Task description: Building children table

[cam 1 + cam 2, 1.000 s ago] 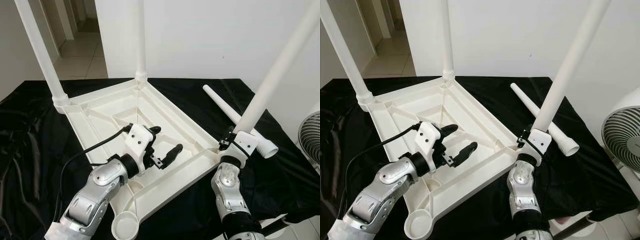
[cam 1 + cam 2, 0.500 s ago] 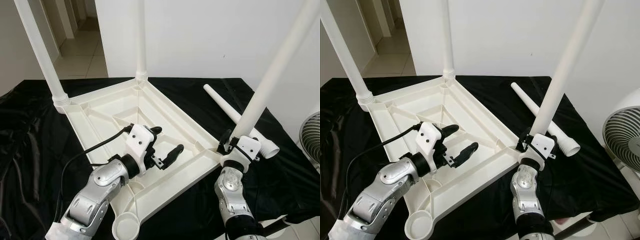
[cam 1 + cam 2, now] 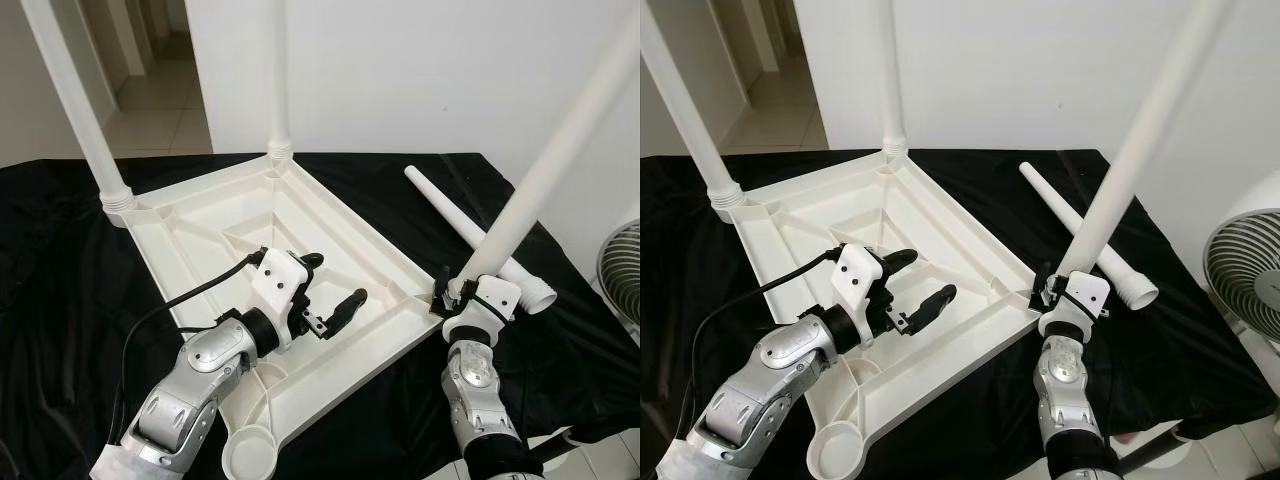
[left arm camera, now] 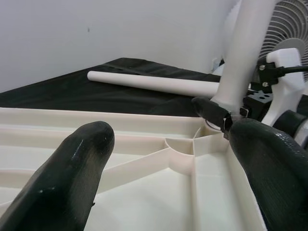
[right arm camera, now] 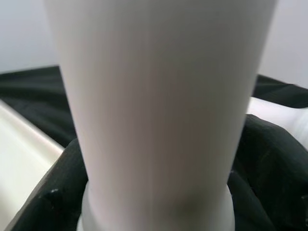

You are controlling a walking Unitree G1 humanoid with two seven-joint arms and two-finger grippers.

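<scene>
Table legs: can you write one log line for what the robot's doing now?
right gripper: shut on third leg at corner | left gripper: open over tabletop | spare leg: lying on cloth

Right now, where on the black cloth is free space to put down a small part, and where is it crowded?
Bare black cloth lies left of the upturned tabletop, and more beyond the loose leg toward the wall. It is crowded at the tabletop's right corner, where the right gripper holds a leg; the left gripper hovers over the tabletop.

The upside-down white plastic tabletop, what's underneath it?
The upside-down white plastic tabletop lies on a black cloth that spreads past every edge. What the cloth covers, and anything directly beneath the tabletop, is hidden.
</scene>
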